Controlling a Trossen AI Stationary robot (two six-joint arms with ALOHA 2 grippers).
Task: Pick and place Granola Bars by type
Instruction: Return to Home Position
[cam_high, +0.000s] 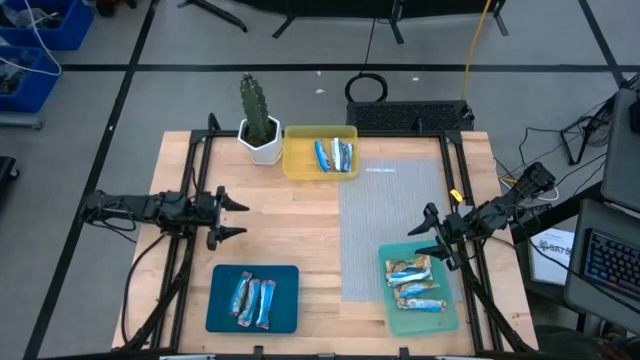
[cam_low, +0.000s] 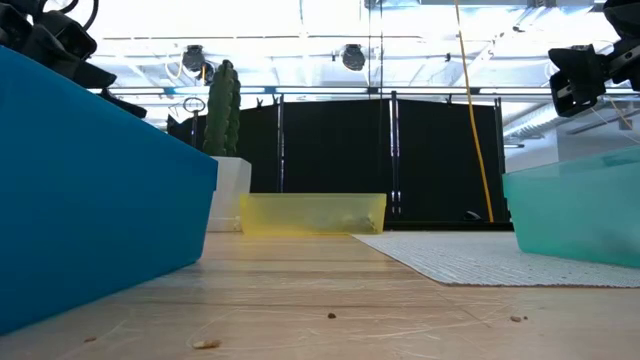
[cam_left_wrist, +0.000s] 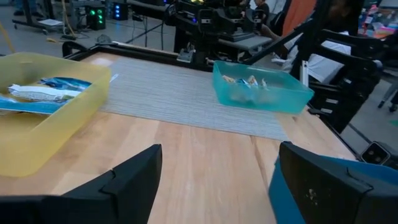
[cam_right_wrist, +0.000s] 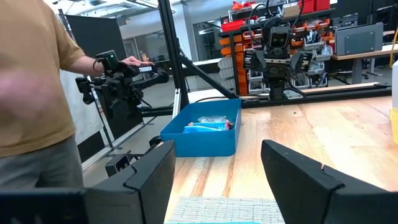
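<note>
The granola bars lie sorted in three trays. Blue-and-white bars (cam_high: 334, 155) lie in the yellow tray (cam_high: 296, 166) at the far middle. More blue-wrapped bars (cam_high: 252, 299) lie in the dark blue tray (cam_high: 285, 318) at the near left. Tan bars (cam_high: 414, 283) lie in the light teal tray (cam_high: 452, 318) at the near right. My left gripper (cam_high: 240, 217) stands open above the table's left side, above the dark blue tray's far side. My right gripper (cam_high: 424, 234) stands open by the teal tray's far edge. Neither holds anything.
A potted cactus (cam_high: 258, 118) stands at the far left beside the yellow tray. A grey woven mat (cam_high: 385, 220) covers the right middle of the table. A person (cam_right_wrist: 37, 93) stands beyond the table's near-left side in the right wrist view.
</note>
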